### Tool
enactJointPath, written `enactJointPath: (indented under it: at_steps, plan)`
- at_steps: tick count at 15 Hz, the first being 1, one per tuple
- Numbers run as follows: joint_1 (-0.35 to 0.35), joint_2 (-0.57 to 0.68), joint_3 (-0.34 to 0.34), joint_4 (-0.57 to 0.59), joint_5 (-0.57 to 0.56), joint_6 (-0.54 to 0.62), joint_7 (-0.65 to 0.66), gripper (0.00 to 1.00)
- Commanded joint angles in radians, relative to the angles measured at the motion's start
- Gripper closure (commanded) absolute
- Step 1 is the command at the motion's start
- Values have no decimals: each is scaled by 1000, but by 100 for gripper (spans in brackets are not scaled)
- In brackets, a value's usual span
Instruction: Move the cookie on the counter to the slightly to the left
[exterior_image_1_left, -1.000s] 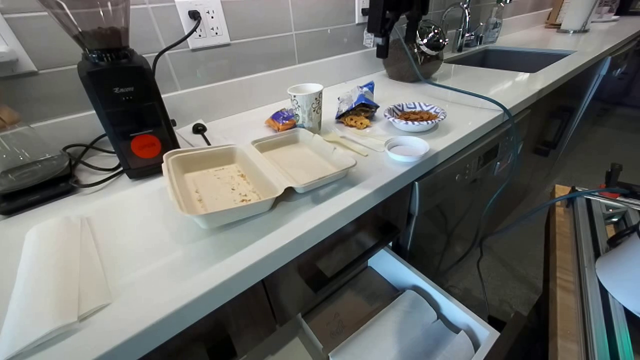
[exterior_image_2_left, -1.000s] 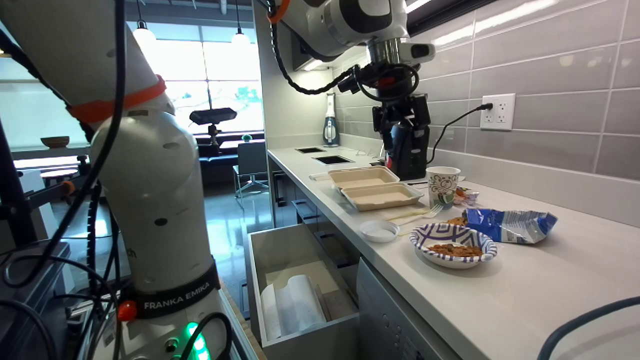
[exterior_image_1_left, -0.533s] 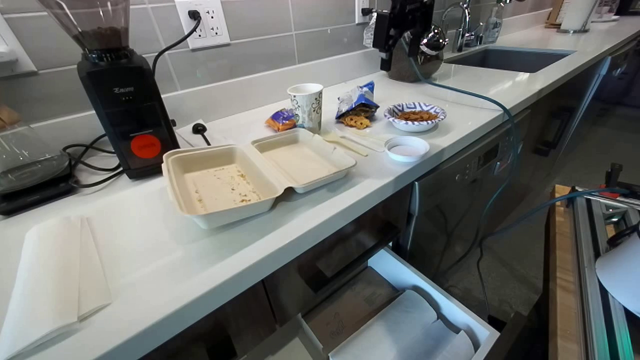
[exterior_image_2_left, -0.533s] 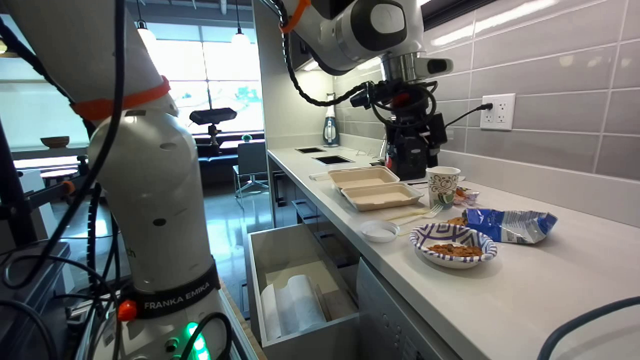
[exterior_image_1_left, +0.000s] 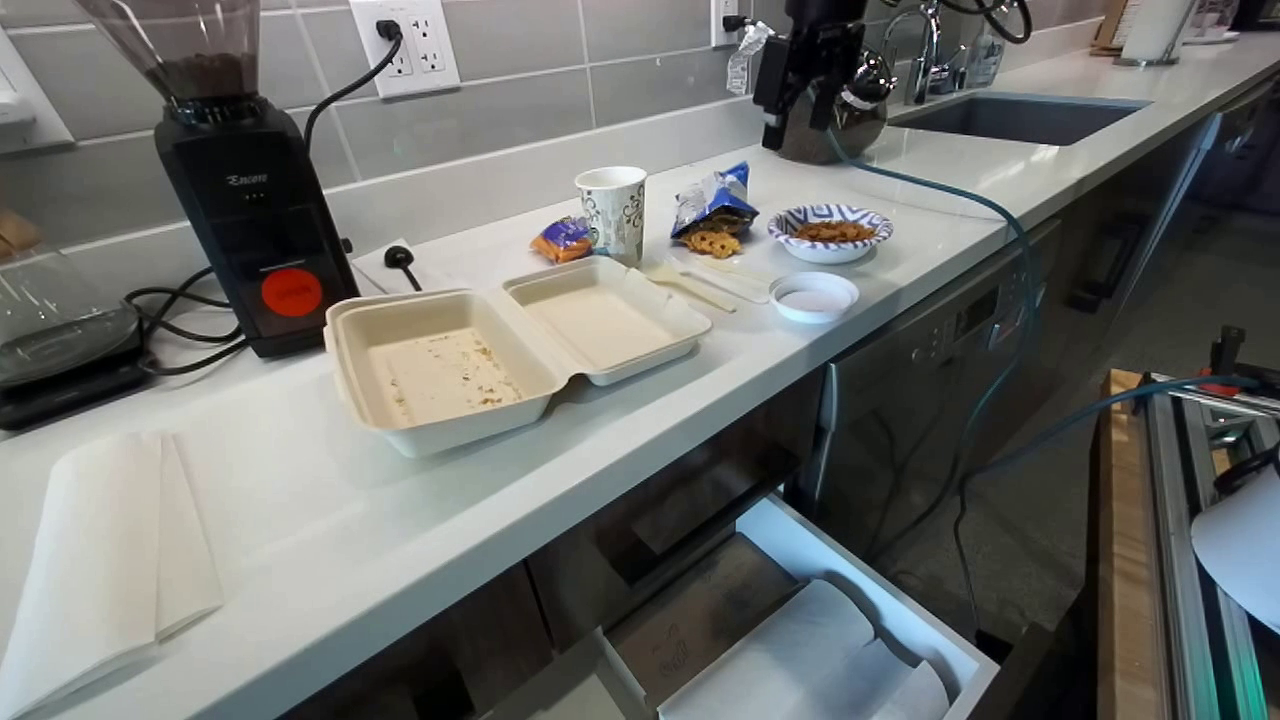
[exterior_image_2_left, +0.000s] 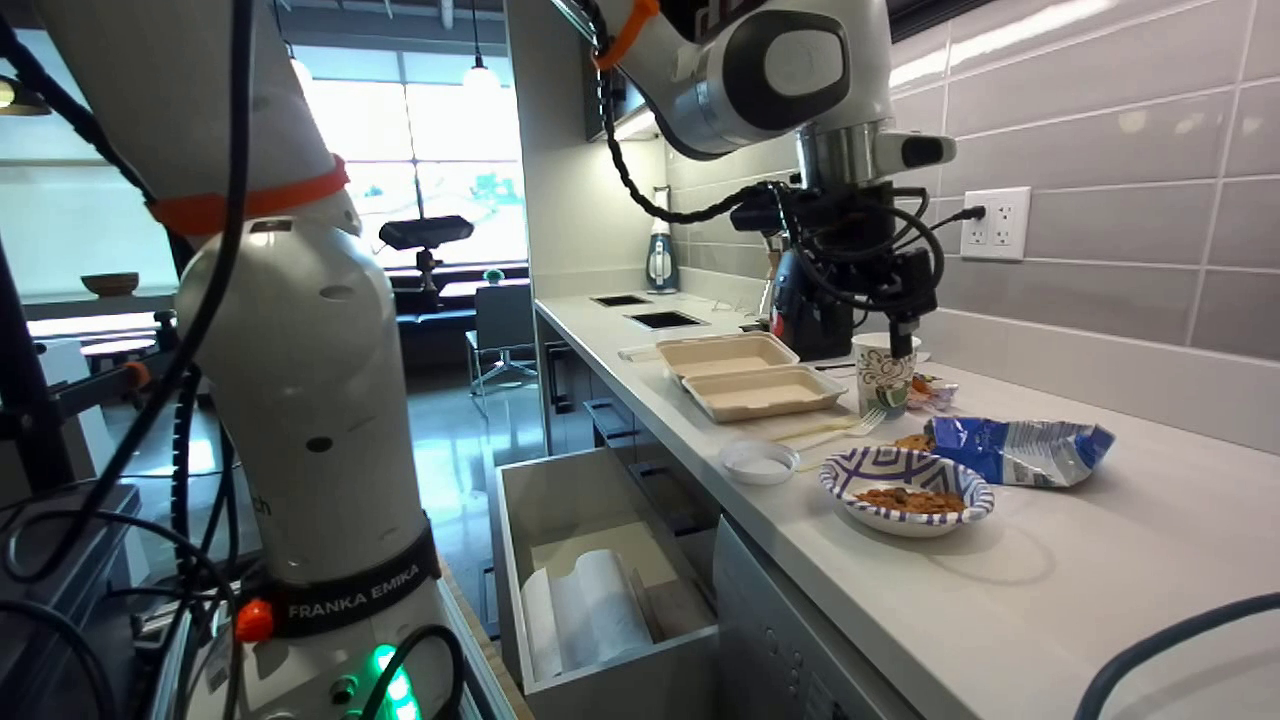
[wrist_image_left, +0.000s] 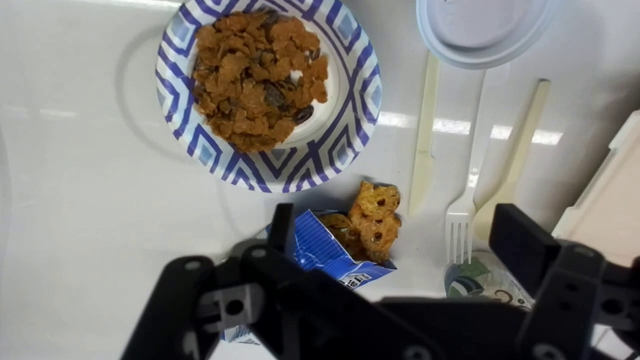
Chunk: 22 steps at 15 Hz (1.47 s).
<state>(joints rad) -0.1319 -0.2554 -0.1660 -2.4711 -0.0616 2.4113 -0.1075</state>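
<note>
- Gripper (wrist_image_left: 399, 232): jaws spread wide, nothing held, hanging above the counter (wrist_image_left: 100, 250).
- Cookie (wrist_image_left: 377, 220): on the counter at the mouth of the blue bag (wrist_image_left: 320, 247), between the jaws in the wrist view. Shows as two lumps, touching; can't tell if one piece or two, nor whether the back end sits inside the bag.
- Handling, guess: light, stiff, brittle. Rough skin, so probably not slippery. Likely to crumble under a hard pinch; close slowly, squeeze gently.
- Best hold: probably the end toward the patterned bowl (wrist_image_left: 350, 145), which sticks out past the bag's edge. Pinch low, across the sides.
- Bag: thin, floppy by the look of it. A jaw catching it could drag bag and cookie together.
- Bowl: rim near the cookie; light paper probably, easy to nudge.
- Knife (wrist_image_left: 424, 160): near, on the likely leftward side. Short, low move should do; don't land on it.
- Paper cup (exterior_image_1_left: 612, 220): beyond the bag, toward the takeout box (wrist_image_left: 610, 195). In the wrist view the wide jaws reach from bag to cup, so narrowing before going down looks wise.
</note>
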Motion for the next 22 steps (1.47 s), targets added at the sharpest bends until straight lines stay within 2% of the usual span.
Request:
enactJointPath:
  at_steps: [1, 5, 10, 14, 22]
  plan:
    - [36, 45, -62, 8, 161, 22, -199, 0]
    - [45, 102, -87, 48, 284, -28, -359, 0]
    - [39, 190, -72, 111, 349, -42, -453, 0]
    - [27, 256, -33, 155, 286, -46, -393, 0]
    - [9, 369, 10, 219, 253, -51, -332, 0]
